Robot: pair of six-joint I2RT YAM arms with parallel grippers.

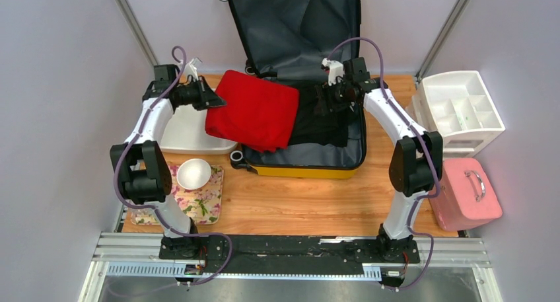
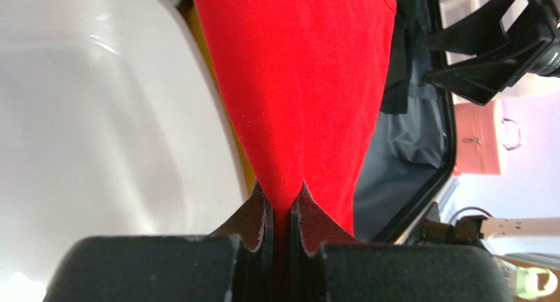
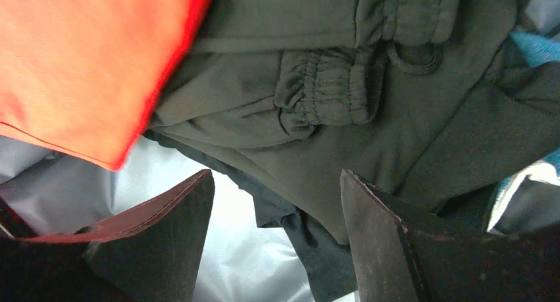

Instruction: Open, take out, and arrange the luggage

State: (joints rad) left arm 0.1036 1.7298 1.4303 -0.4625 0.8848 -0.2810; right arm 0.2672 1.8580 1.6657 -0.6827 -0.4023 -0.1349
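Left claw (image 2: pixel 280 206) is pinching an edge of the red cloth (image 1: pixel 254 110). Its jaws are closed almost fully and the fabric is bunching between them into a taut cone. Gripping an edge probably lets the cloth drag clear of the case toward the white basin (image 1: pixel 188 133) just beside it on the left. Nearer the arm bases, a white bowl (image 1: pixel 193 173) is sitting on a floral mat (image 1: pixel 201 206), apart from the work.

In the middle of the bench (image 1: pixel 297 203) the luggage (image 1: pixel 304 172) is lying open. Its lid is leaning upright at the back and showing grey lining, which is leaving the contents reachable from above. The red cloth is draping across the left rim of the lower half, partly over a dark garment (image 3: pixel 370 117) lying crumpled inside.

The right claw (image 3: pixel 276 183) is hovering just over that garment with jaws spread wide and nothing between them, seemingly poised to take it next. Further right, a white divided organiser (image 1: pixel 462 110) and a pink case (image 1: pixel 465 193) are standing at the bench edge, likely there for sorting.

No brand, label or lettering is showing clearly enough to read in any view.
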